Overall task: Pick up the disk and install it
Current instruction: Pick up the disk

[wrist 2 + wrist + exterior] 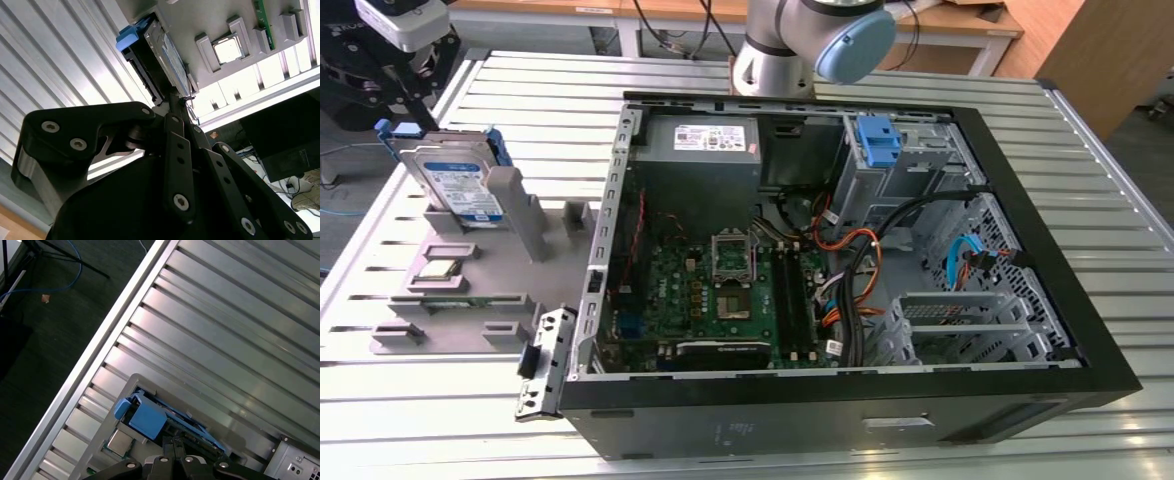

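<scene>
Where the black, bolted linkages of the gripper (172, 97) converge, its fingers seem pressed together, clamped on nothing, close above the disk (454, 183). We see the disk standing on edge in a matte grey holder (500, 265): flat silver metal framed by glossy blue plastic, with a blue-and-white label whose print we cannot read. Beneath lies the ribbed aluminium table (547, 80). Further off, toward the exterior view's right, sits the open black computer case (787, 430).

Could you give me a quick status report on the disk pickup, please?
Gripper at the disk, contact unclear. Disk upright in grey holder, outside the computer case. Nothing seen in the way.
</scene>
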Available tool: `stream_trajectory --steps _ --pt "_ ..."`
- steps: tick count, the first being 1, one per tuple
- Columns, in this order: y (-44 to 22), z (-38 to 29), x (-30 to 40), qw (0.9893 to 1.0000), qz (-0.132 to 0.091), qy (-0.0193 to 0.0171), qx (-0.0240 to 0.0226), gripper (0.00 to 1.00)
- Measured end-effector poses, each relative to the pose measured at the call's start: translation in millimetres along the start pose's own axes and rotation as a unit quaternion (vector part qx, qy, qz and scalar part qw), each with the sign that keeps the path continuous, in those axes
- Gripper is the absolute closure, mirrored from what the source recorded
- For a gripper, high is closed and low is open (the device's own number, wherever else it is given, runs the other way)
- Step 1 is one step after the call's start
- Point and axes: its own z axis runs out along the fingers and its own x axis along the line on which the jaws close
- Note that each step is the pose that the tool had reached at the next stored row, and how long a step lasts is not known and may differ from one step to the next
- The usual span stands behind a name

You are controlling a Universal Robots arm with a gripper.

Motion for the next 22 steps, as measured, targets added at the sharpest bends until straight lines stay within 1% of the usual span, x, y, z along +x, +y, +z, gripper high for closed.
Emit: stream_trajectory --steps 3,9,15,17,19,22 --pt "0.0 0.0 0.0 1.0000 -0.004 0.0002 -0.0001 0.90" --pt "0.0 0.0 0.0 0.9996 -0.027 0.0014 -0.0008 0.90" --pt "0.0 0.1 0.0 0.9996 -0.028 0.0014 -0.0008 0.90" --pt "0.0 0.0 0.0 0.9995 -0.032 0.0016 -0.0009 0.90" --pt "0.0 0.0 0.0 0.9991 -0.042 0.0022 -0.0013 0.90" --pt "0.0 0.1 0.0 0.9979 -0.064 0.0033 -0.0019 0.90"
